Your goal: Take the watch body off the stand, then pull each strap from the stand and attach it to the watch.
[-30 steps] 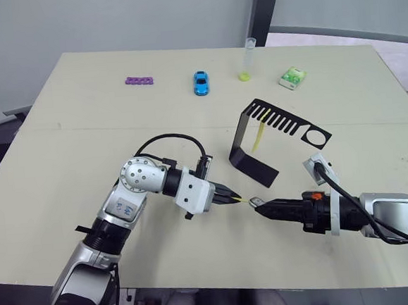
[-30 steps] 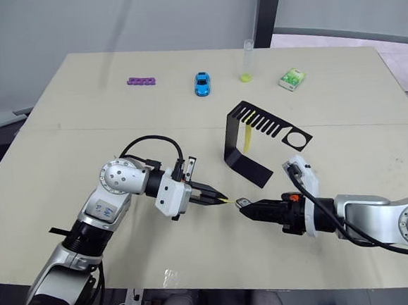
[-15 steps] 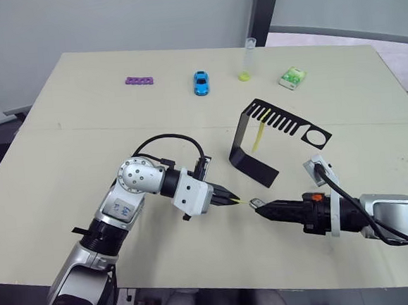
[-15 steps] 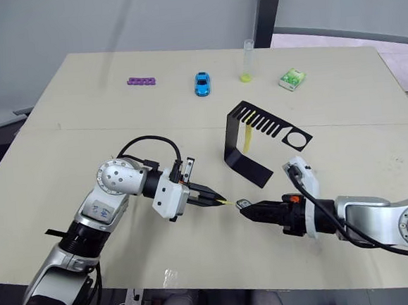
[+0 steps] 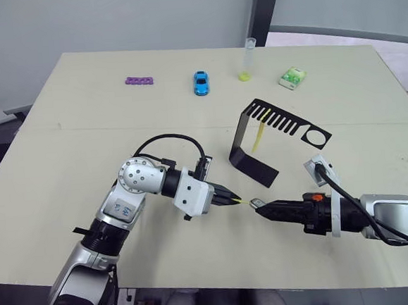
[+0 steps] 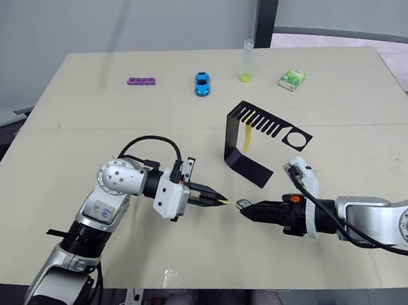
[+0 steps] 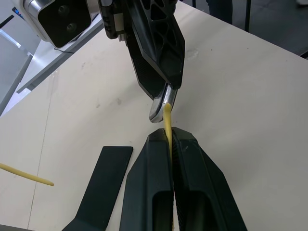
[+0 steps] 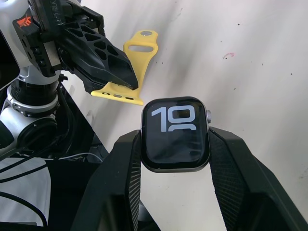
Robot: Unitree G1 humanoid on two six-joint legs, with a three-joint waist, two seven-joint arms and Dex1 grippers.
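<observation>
Two tools unmoved since 0.5 s ago. Left tool (image 5: 230, 198) pinches a yellow strap (image 7: 167, 120); right tool (image 5: 260, 207) clamps the watch (image 8: 176, 134), black, screen lit, lower centre of frame. Strap tip touches the watch edge. Second strap (image 5: 258, 137) hangs on the stand (image 5: 273, 136), centre right on worktop (image 5: 82, 134).

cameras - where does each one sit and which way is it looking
Left eye view: on the head, looking forward and down at the table; both arms show, the stand beyond them.
Right eye view: the other eye of the same head camera, same scene, same arms.
Left wrist view: on the left wrist, looking along the left gripper pinching a strap, toward the right gripper.
Right wrist view: on the right wrist, looking along its fingers at the watch body they clamp.
Shared: both wrist views show the strap and the opposite gripper.
</observation>
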